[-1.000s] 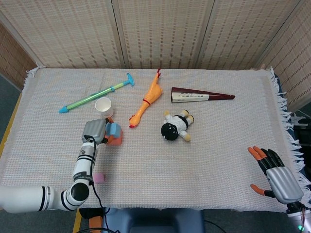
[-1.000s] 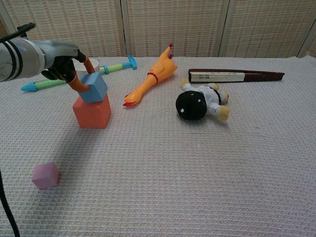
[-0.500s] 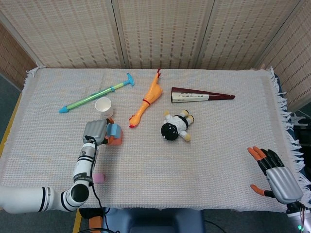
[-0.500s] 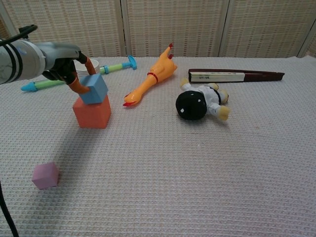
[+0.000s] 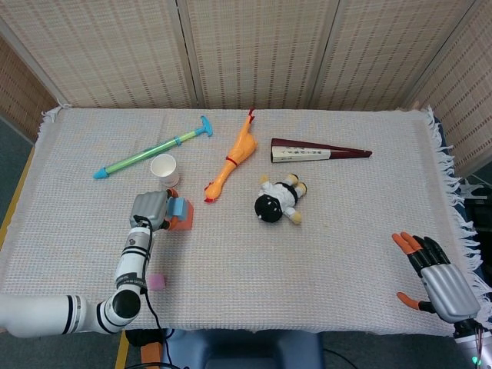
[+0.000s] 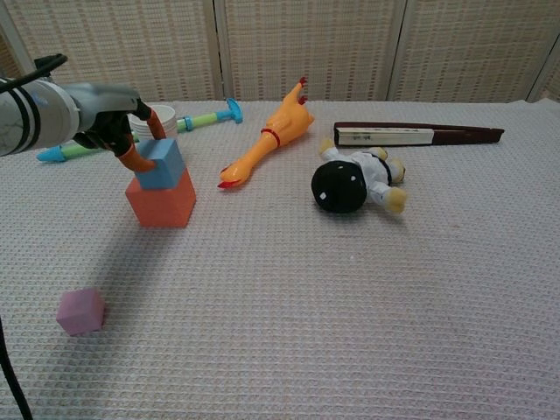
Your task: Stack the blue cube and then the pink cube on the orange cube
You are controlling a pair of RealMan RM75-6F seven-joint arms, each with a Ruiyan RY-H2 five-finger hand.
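Now the left hand (image 6: 122, 131) pinches the blue cube (image 6: 160, 164), which sits tilted on the orange cube (image 6: 161, 199). Nearer the front edge lies the pink cube (image 6: 80, 311), while the right hand (image 5: 437, 278) rests spread and empty

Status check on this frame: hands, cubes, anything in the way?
Left hand holds blue cube on orange cube. Right hand open, idle. Pink cube waits on cloth. Nothing blocking.
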